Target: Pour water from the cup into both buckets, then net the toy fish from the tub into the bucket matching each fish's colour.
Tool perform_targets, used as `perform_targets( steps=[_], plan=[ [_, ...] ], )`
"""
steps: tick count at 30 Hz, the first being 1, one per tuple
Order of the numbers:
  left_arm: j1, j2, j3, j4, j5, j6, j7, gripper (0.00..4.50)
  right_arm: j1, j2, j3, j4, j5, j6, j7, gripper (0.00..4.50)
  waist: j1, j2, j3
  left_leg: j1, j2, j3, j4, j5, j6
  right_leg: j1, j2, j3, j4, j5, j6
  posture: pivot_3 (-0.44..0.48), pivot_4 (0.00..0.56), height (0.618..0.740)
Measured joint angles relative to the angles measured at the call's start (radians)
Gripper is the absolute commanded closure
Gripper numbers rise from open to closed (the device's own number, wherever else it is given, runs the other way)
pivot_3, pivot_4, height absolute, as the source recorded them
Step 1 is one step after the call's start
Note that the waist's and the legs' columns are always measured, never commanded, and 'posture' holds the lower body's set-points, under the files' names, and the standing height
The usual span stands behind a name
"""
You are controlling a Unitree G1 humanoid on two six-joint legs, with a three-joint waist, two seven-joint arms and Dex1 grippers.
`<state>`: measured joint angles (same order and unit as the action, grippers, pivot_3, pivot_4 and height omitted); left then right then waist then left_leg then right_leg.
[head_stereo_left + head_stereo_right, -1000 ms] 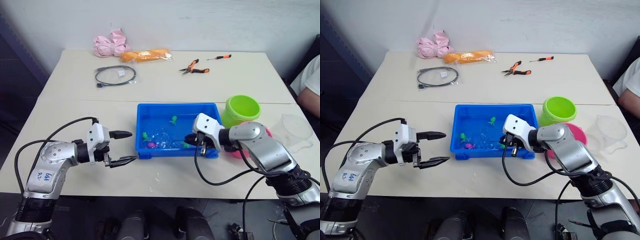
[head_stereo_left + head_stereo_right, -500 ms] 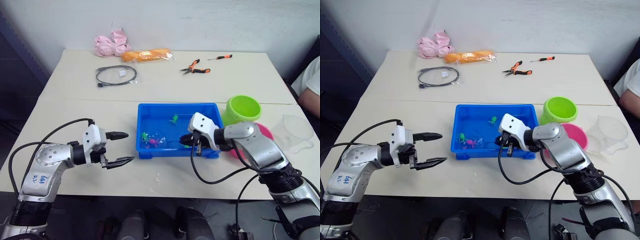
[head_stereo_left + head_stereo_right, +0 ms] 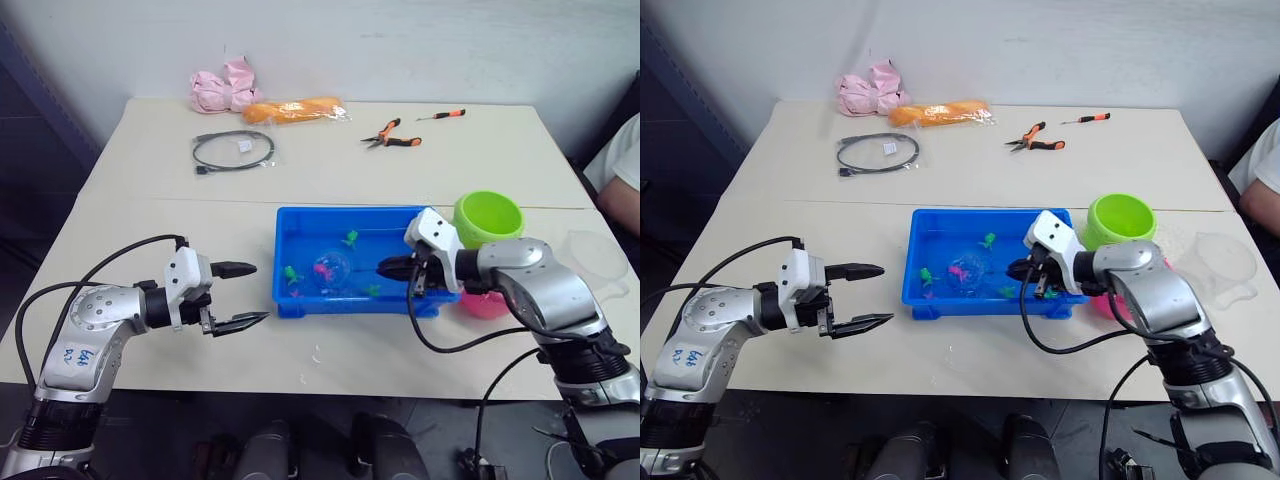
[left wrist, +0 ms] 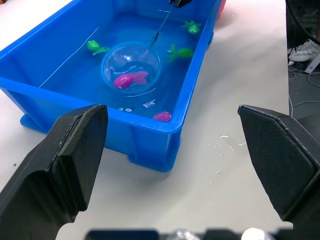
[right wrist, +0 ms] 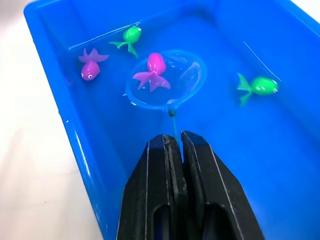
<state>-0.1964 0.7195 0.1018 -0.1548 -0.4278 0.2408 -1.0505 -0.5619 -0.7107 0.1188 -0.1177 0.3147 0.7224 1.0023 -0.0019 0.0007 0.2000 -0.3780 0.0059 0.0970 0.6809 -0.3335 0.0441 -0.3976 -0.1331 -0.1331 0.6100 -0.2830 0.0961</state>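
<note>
Right wrist view: net point(image 5: 167, 80) seen mid-frame, light blue hoop w/ fine mesh, pink fish point(image 5: 154, 70) lying in hoop. Thin dark handle pinched by right gripper point(image 5: 176, 145), fingers closed tight on it. Second pink fish point(image 5: 90, 67) near tub point(image 5: 75, 130) wall, upper left; green fish point(image 5: 257, 86) at right, another point(image 5: 129, 36) up top. Left eye view: tub at centre of frame. Left gripper point(image 3: 242, 295) spread wide, held over bare table point(image 3: 150, 210), lower left, apart from tub edge. Green bucket point(image 3: 487, 215) and pink bucket point(image 3: 482, 303) at right, just beside tub.
</note>
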Motion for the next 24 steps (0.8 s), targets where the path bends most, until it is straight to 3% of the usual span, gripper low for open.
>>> perform_targets(
  steps=[8, 17, 24],
  plan=[
    [-0.087, -0.072, 0.019, -0.039, -0.105, 0.087, 0.059, 0.03, 0.146, -0.068, -0.172, -0.075, 0.099, -0.001, 0.019, 4.50, 0.005, 0.000, 0.000, 0.000, 0.000, 0.000, 0.000, 0.000, 0.000, 0.001, 0.000, 0.000, 0.000, 0.000, 0.000, 0.000, 0.150, 0.740],
    [-0.193, -0.135, -0.027, -0.052, -0.162, 0.164, 0.059, 0.03, 0.353, -0.068, -0.422, -0.220, 0.244, 0.085, -0.073, 4.50, 0.011, 0.000, 0.000, 0.001, 0.000, 0.000, 0.000, 0.000, 0.000, 0.002, 0.001, 0.000, 0.000, 0.000, 0.000, 0.000, 0.150, 0.740],
    [-0.300, -0.177, -0.089, 0.013, -0.162, 0.166, -0.005, 0.03, 0.562, -0.070, -0.722, -0.400, 0.394, 0.129, -0.100, 4.50, 0.032, 0.000, 0.000, 0.001, 0.000, -0.001, 0.000, 0.000, 0.001, 0.003, 0.002, 0.000, -0.002, 0.000, 0.000, 0.000, 0.150, 0.740]
  ],
)
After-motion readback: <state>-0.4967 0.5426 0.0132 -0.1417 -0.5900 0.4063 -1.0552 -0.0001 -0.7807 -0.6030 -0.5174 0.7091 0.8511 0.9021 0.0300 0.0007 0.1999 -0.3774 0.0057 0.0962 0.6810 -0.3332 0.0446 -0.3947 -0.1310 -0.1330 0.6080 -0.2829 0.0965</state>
